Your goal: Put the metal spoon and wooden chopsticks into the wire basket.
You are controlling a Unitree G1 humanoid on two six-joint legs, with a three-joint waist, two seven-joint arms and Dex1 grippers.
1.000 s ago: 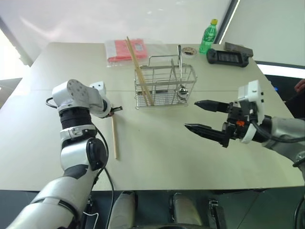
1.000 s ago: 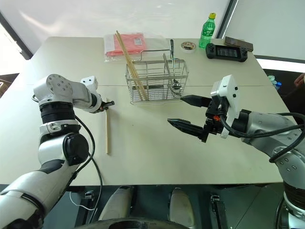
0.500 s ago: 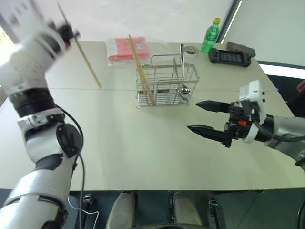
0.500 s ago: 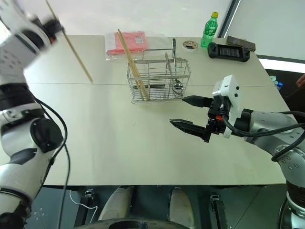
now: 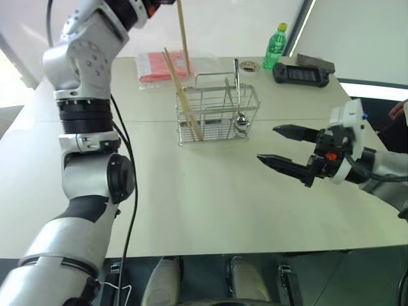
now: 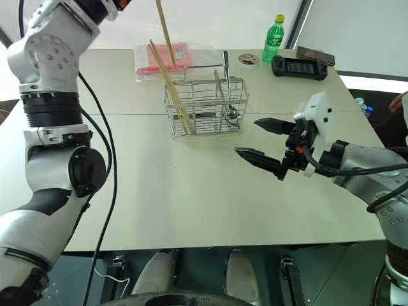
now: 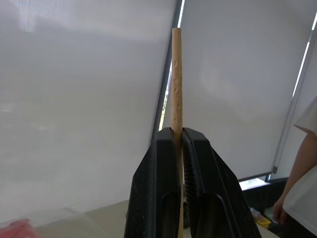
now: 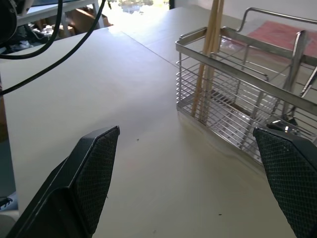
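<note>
Left pincer [image 7: 178,136] pinching one wooden chopstick [image 5: 183,35], raised high above and just behind the wire basket [image 5: 217,115]; stick near upright, lower tip short of the basket's left compartment, where other chopsticks [image 5: 182,95] lean. Metal spoon [image 5: 240,95] in the right compartment. Right pincer [image 5: 288,148] spread wide, empty, beside the basket over the table [image 5: 204,197].

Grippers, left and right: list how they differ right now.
The left gripper is shut on a wooden chopstick, raised high above the wire basket. The right gripper is open, holds nothing, and hangs over the table beside the basket. Both have two black fingers.
</note>
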